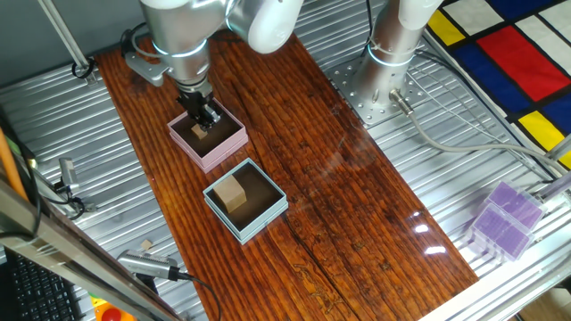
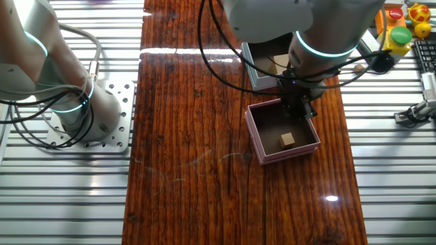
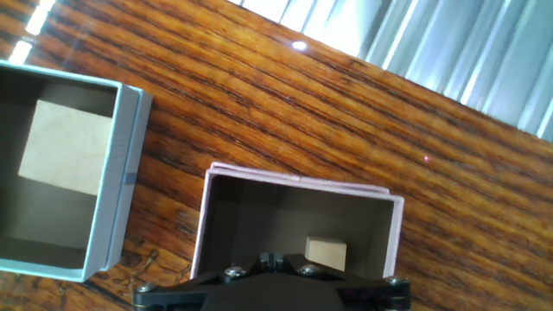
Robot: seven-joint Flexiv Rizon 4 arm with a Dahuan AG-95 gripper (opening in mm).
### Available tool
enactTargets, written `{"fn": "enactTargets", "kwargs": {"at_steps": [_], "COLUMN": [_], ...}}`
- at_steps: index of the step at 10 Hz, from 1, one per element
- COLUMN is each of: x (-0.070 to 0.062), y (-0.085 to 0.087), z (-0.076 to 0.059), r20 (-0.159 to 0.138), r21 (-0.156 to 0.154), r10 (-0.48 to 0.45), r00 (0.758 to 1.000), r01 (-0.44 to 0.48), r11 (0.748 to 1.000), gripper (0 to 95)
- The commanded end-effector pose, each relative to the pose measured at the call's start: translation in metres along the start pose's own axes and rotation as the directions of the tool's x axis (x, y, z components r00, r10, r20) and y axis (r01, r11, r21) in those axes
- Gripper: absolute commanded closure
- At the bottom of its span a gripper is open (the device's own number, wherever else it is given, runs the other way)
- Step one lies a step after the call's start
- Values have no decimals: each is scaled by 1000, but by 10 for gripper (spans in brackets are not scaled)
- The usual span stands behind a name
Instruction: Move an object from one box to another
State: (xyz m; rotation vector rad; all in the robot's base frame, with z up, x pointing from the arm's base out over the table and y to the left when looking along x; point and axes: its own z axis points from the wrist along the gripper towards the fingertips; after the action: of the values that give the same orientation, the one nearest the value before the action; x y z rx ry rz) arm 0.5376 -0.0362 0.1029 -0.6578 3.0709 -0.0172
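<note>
The pink box [image 1: 219,151] stands on the wooden table with a small wooden cube [image 1: 198,131] on its dark floor. It also shows in the other fixed view [image 2: 263,145] and the hand view [image 3: 201,231], each with the cube [image 2: 287,141] [image 3: 327,252] inside. My gripper [image 1: 208,117] hangs just over the pink box's inside, beside the cube and not touching it, fingers together and empty [image 2: 300,110] [image 3: 276,260]. The light blue box [image 1: 269,211] sits next to it and holds a larger wooden cube [image 1: 234,194] [image 3: 65,147].
A second arm's base [image 1: 393,53] stands on the metal plate at the table's far side. Purple plastic boxes [image 1: 504,218] lie off the table at the right. A metal tool [image 1: 147,265] lies near the front left edge.
</note>
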Motion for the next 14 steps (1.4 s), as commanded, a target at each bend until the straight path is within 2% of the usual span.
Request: {"fn": "enactTargets", "kwargs": {"at_steps": [1, 3, 7, 9, 10, 11, 12, 14], "x": [-1, -2, 2, 2, 3, 6, 9, 14], "y": [-1, -1, 0, 0, 0, 0, -1, -5], "z": [1, 1, 1, 1, 1, 1, 1, -2], "r20": [-3, 5, -8, 8, 10, 8, 18, 43], "r21": [3, -1, 10, 24, 31, 53, 62, 59], "r10": [-9, -8, 20, 70, 56, 64, 58, 34], "r00": [1000, 1000, 1000, 997, 998, 998, 998, 998], "r01": [9, 8, -19, -70, -56, -65, -59, -36], "r11": [1000, 1000, 1000, 997, 998, 997, 996, 998], "gripper": [950, 950, 950, 950, 950, 950, 950, 950]}}
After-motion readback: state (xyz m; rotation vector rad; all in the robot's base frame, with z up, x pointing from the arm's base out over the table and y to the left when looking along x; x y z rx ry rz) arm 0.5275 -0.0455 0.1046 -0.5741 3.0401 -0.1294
